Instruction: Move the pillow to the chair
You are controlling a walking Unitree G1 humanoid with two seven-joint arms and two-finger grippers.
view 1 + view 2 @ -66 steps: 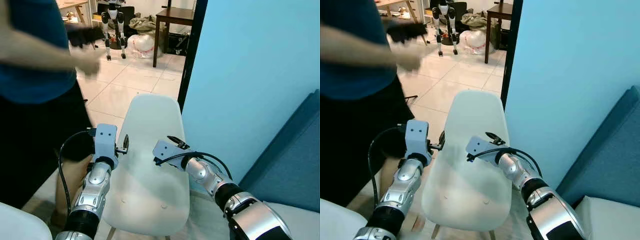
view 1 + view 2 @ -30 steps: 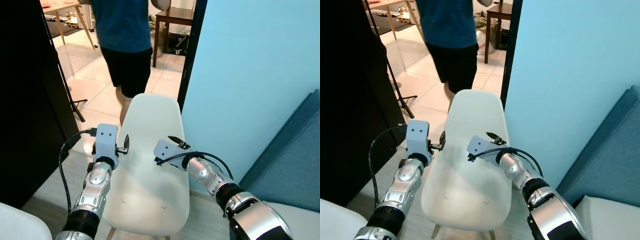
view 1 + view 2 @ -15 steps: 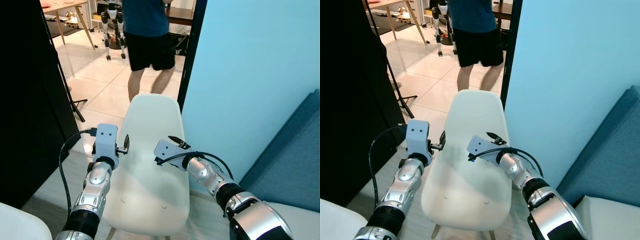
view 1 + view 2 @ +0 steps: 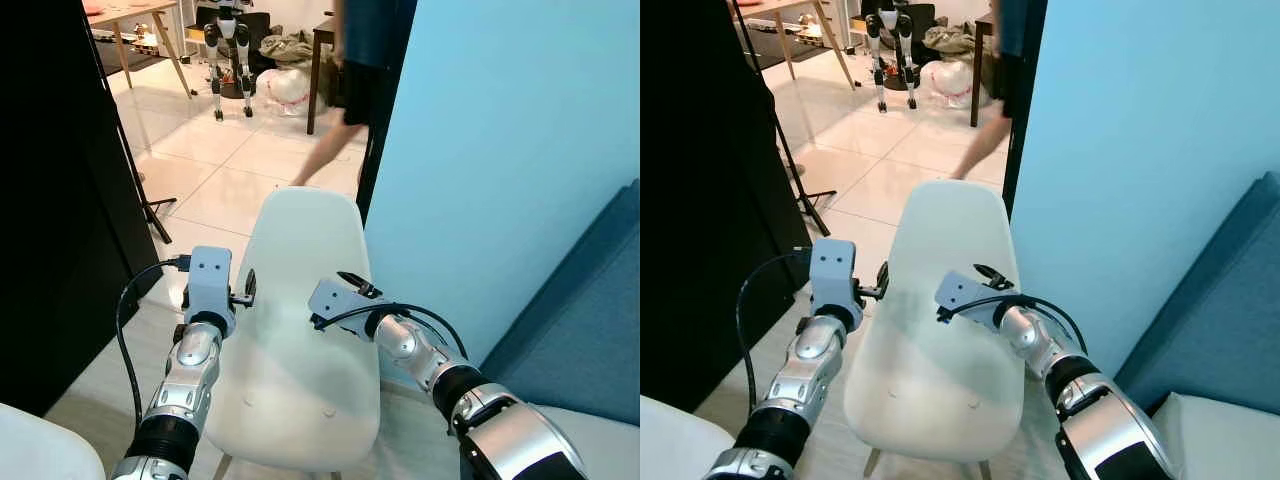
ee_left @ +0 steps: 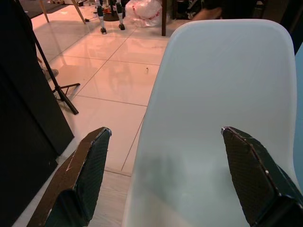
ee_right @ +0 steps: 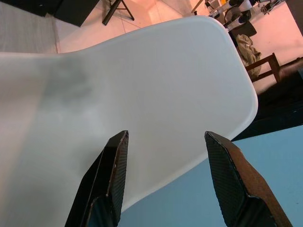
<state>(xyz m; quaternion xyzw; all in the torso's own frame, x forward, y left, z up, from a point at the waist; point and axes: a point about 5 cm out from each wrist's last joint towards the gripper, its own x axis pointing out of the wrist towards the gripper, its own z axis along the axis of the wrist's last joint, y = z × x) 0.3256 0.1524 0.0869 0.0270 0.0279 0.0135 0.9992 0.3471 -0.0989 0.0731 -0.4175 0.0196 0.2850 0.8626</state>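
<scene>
A white plastic chair [image 4: 300,300] stands right in front of me, its seat bare. My left gripper [image 4: 249,287] hovers at the chair's left edge, open, with nothing between its fingers [image 5: 83,175]. Over the middle of the seat, close to the backrest, my right gripper [image 4: 352,284] is open too, its fingers [image 6: 111,175] apart and holding nothing. A pale cushion-like surface [image 4: 600,440] lies at the lower right by the sofa, and I cannot tell whether it is the pillow. At the lower left corner sits a white rounded shape [image 4: 40,450] that I cannot identify.
A light blue wall [image 4: 500,150] rises close on the right, with a dark blue sofa [image 4: 590,320] beyond it. On the left is a black panel [image 4: 50,200] and a stand's leg [image 4: 150,215]. A person's legs [image 4: 345,100] are at the doorway. Farther off are a small robot [image 4: 228,50], a white bag [image 4: 285,85] and a dark table [image 4: 340,35].
The person has walked from beside the chair back to the doorway and is half hidden by the blue wall. Both arms have stayed where they were.
</scene>
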